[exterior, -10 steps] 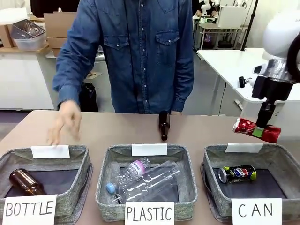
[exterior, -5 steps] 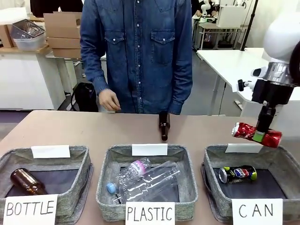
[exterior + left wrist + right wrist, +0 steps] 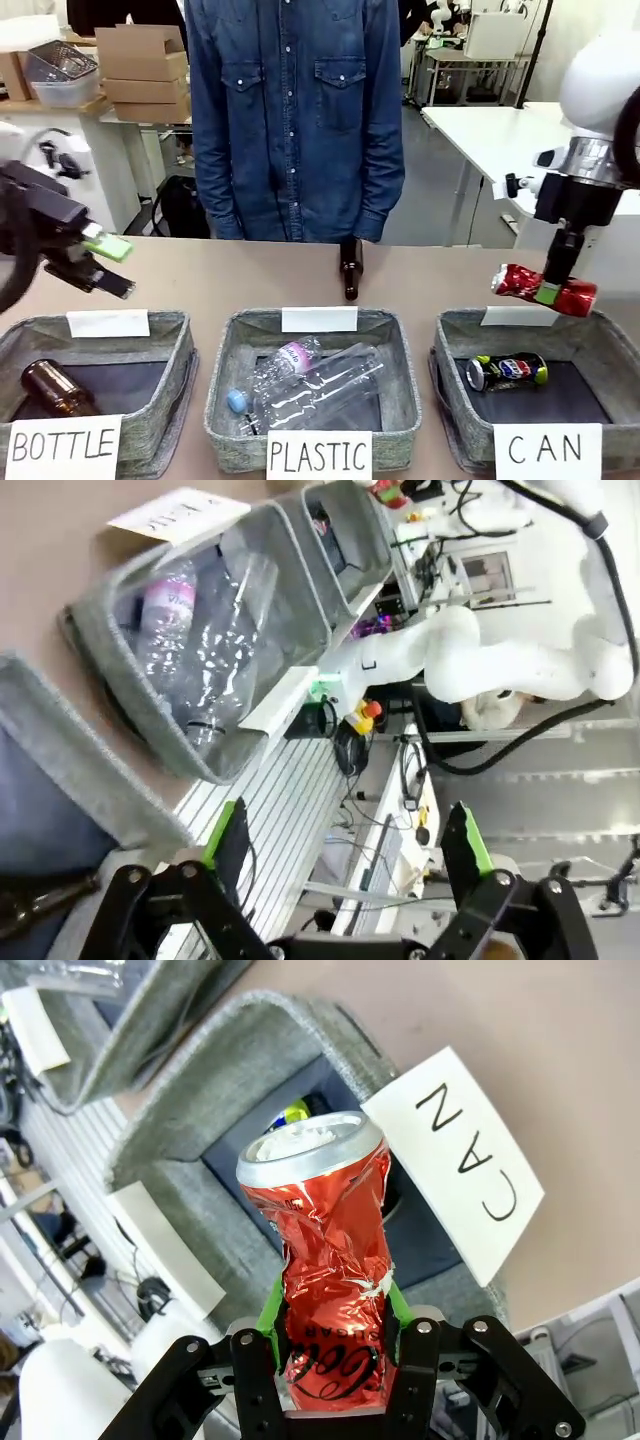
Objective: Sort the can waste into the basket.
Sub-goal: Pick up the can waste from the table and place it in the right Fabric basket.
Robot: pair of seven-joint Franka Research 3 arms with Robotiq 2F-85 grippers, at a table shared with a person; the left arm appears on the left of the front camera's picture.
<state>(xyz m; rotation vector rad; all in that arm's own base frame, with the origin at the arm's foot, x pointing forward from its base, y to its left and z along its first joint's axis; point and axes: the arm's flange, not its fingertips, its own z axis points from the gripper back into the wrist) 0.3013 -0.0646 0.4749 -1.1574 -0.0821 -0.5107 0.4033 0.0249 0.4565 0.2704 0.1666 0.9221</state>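
Observation:
My right gripper [image 3: 549, 292] is shut on the dented red can [image 3: 518, 282], held lying sideways in the air just above the far rim of the grey basket [image 3: 590, 336] signed "CAN". In the right wrist view the red can [image 3: 325, 1250] stands between my fingers over that basket [image 3: 180, 1160]. The dark and silver can [image 3: 506, 370] with the blue-red logo lies on the basket's dark floor. My left gripper [image 3: 112, 267] hovers open above the table behind the "BOTTLE" basket, nothing between its fingers [image 3: 228, 835].
The "PLASTIC" basket [image 3: 230, 400] holds clear plastic bottles, the "BOTTLE" basket [image 3: 175, 380] one brown glass bottle. Another brown bottle [image 3: 349, 268] lies on the table behind the middle basket. A person in a denim shirt [image 3: 295, 110] stands at the far side.
My left arm has come into view from the left, gripper open. The person's hand drew back from the table. My right gripper with the red can stayed nearly still over the basket's rim.

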